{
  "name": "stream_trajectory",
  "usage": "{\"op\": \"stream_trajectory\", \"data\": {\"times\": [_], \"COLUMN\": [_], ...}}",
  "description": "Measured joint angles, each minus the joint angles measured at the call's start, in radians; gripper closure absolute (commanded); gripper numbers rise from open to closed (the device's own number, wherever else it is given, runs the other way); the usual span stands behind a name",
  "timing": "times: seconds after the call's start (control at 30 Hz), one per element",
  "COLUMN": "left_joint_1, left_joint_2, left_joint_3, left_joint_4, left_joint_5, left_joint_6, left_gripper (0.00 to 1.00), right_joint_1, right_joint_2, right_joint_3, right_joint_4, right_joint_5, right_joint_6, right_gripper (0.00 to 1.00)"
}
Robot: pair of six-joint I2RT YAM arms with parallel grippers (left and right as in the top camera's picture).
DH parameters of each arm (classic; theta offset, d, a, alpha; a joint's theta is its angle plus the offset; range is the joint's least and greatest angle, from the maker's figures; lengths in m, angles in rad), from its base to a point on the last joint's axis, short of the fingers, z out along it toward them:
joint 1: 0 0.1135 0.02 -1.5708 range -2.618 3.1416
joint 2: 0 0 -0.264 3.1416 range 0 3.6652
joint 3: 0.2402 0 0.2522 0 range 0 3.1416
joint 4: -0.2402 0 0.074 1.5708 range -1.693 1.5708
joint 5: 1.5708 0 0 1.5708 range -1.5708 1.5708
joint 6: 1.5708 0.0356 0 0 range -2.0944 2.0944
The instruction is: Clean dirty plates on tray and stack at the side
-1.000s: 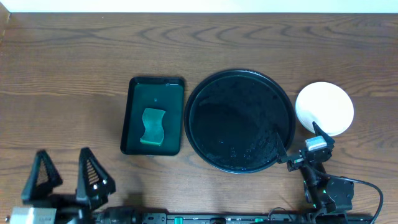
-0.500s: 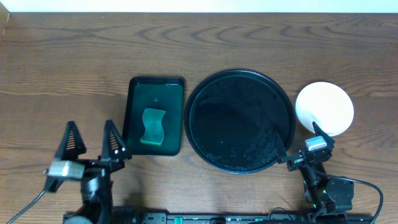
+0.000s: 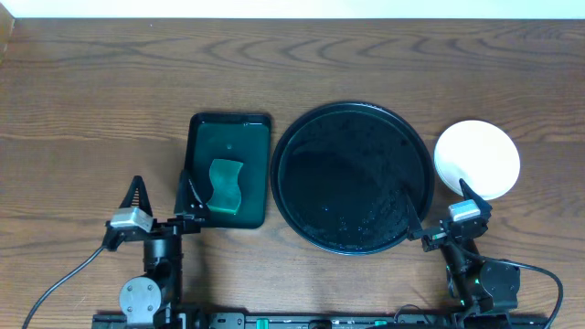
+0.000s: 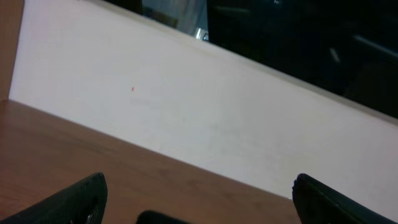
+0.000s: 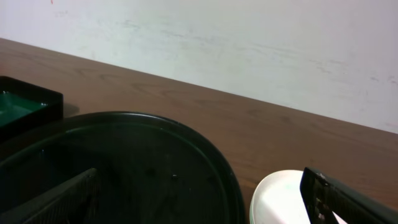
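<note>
The large round black tray (image 3: pixel 352 176) lies at the table's middle right with nothing on it; its rim also shows in the right wrist view (image 5: pixel 186 143). A single white plate sits on the table just right of the tray, seen too in the right wrist view (image 5: pixel 283 199). My right gripper (image 3: pixel 441 208) is open and empty, at the tray's front right edge, just in front of the plate. My left gripper (image 3: pixel 163 195) is open and empty, at the front left beside the small green tray.
A rectangular dark green tray (image 3: pixel 228 169) with a green sponge (image 3: pixel 224 185) stands left of the black tray. A pale wall (image 4: pixel 205 118) runs behind the table's far edge.
My left arm has swung from the front left corner to the right and forward, ending beside the green tray. The right arm, tray and plate have not moved.
</note>
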Motion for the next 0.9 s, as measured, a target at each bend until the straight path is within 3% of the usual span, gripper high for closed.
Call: {"op": "stream_trajectory", "data": {"times": [0.47,0.7,0.9], "left_joint_1": [0.0,0.0,-0.001], "left_joint_2": [0.0,0.0,0.003], "left_joint_3": [-0.054,-0.056,-0.052], "left_joint_4": [-0.034,-0.241,-0.259], "left_joint_5": [0.0,0.001,0.02], "left_joint_6": [0.0,0.002,0.057], "left_gripper": [0.05,0.05,0.05], "right_joint_1": [0.0,0.0,0.0], "right_joint_2": [0.0,0.0,0.0], "right_joint_3": [0.0,0.0,0.0], "right_joint_4": [0.0,0.0,0.0], "right_joint_5": [0.0,0.0,0.0], "right_joint_6": [0.0,0.0,0.0], "right_gripper": [0.01,0.01,0.01]}}
